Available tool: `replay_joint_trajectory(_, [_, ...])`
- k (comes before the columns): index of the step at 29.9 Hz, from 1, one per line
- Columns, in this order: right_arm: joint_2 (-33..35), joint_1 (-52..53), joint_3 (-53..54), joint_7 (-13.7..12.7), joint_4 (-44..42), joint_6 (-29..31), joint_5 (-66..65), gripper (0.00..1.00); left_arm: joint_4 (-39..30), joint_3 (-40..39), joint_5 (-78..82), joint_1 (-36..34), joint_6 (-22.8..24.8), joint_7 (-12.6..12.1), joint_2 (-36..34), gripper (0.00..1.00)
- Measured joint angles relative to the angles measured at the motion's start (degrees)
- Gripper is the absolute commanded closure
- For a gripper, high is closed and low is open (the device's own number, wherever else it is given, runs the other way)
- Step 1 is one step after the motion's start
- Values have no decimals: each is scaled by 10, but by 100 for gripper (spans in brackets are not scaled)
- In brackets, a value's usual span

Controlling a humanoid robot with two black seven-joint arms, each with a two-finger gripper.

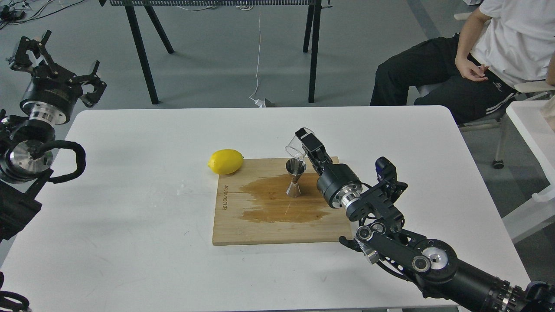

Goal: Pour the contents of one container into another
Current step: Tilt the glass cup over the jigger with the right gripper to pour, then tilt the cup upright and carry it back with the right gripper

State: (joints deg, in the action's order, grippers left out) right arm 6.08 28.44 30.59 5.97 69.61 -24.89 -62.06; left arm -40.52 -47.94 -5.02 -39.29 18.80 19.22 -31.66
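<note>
stage: the pour looks underway. the right gripper (305,145) holds the glass cup (296,147) tipped, mouth slanting down towards the jigger (295,177).
done so far: the cup is lifted off the board and tilted over the target. a dark wet patch spreads across the wooden board (260,225) around the jigger's foot, so some liquid has missed, by my reading.
left to do: whether a stream is falling, or how much remains in the cup, i cannot tell; the glass is too clear and small. judging by the pose, finishing the tilt and setting the cup down remain.
right pincer: clenched on the cup's far side, fingers gripping its wall.
cup and pincer: the cup sits in the fingertips, its lip just above the jigger's upper cone.
jigger: upright, towards the board's back right part, near the tabletop's middle.
left gripper (56,69): raised off the tabletop's back left corner, fingers spread, holding nothing.
lemon (225,161): at the board's back left corner, touching its edge, well apart from the pour.
</note>
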Motion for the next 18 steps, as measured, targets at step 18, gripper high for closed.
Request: replay_joint_trajectory(18, [5,4,2,0,-10,-1,-6,63,0,0,0,2,-2,1,3,0])
